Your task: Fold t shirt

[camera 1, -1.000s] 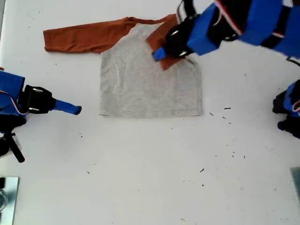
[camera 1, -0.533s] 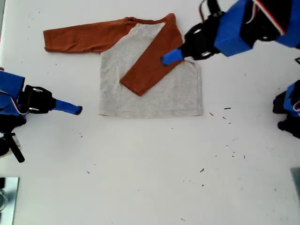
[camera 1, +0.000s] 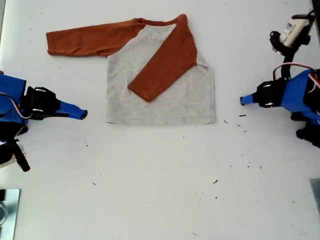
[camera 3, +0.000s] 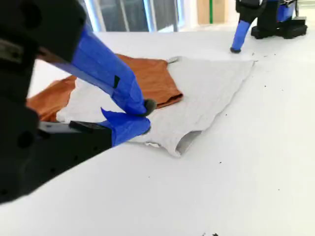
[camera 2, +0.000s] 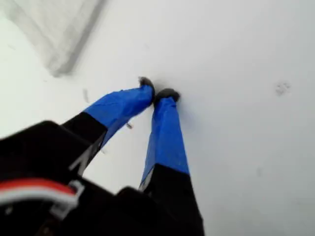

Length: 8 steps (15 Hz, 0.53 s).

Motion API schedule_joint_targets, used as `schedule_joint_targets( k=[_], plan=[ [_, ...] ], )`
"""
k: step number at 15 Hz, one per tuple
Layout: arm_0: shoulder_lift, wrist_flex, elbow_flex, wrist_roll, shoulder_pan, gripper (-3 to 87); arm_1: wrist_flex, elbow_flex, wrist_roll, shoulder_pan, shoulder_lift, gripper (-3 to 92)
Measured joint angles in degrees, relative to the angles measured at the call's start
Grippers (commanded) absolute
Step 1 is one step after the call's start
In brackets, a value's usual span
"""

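My second gripper [camera 1: 82,115], jaws closed on nothing, waits lower left of the exterior view. The t shirt [camera 1: 160,95] lies upper centre, one sleeve folded across. My first gripper [camera 1: 243,100] sits empty, jaws closed. Risk: dragging the other sleeve could bunch fabric on the slick white bench [camera 1: 160,190].
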Motion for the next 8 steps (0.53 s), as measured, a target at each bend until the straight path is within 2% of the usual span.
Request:
schedule_joint_targets(
  k=[2, 3, 4, 6, 8],
  plan=[
    [-14.24, 0.79, -9.58, -9.40, -1.49, -0.3, 7.56, 2.20, 0.18, -1.23, 12.66, 3.5],
    [-27.07, 2.37, -18.72, -10.11, -3.08, -0.2, 8.70, 2.20, 0.18, -1.05, 14.41, 3.5],
    [-40.34, 8.96, -31.46, -10.11, -6.86, -0.2, 8.79, 2.20, 0.18, -1.05, 15.03, 3.5],
    [-61.70, 25.40, -57.22, -12.48, -19.95, -0.2, 8.79, 2.20, 0.18, -1.05, 15.29, 3.5],
    [-65.57, 30.32, -66.27, -5.36, -34.72, 2.3, 8.79, 2.20, 0.18, -1.05, 15.29, 3.5]
  ],
)
